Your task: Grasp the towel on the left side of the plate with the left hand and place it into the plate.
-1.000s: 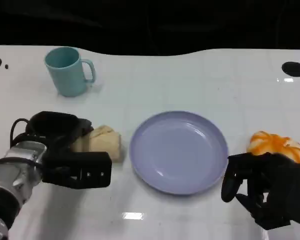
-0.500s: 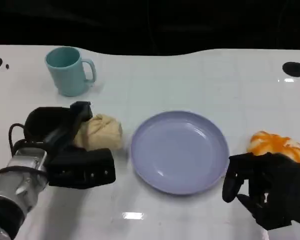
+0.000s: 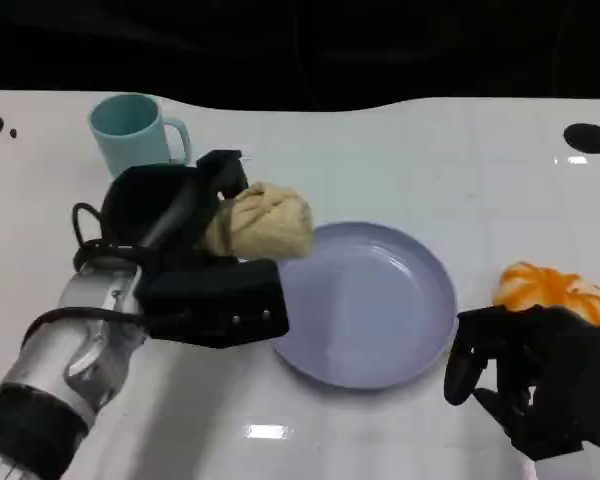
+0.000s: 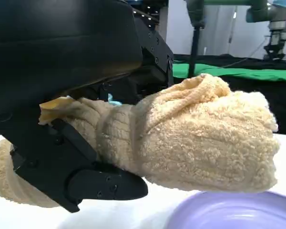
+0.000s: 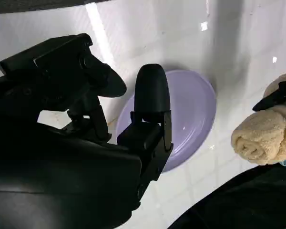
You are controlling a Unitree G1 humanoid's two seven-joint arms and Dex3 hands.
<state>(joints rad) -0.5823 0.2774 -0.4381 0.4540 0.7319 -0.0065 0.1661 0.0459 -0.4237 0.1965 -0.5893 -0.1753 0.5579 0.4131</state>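
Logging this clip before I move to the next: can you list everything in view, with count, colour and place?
Towel: one, tan, rolled, held off the table at the plate's left edge.
Plate: one, lilac, middle of the table, nothing on it.
Mug: one, teal, far left, handle to the right.
Orange object: one, orange and white, right of the plate; I cannot tell what it is.
Table: one, white, glossy.
Left hand: one, black, fingers gripping the towel.
Right hand: one, black, near right of the plate, holding nothing.
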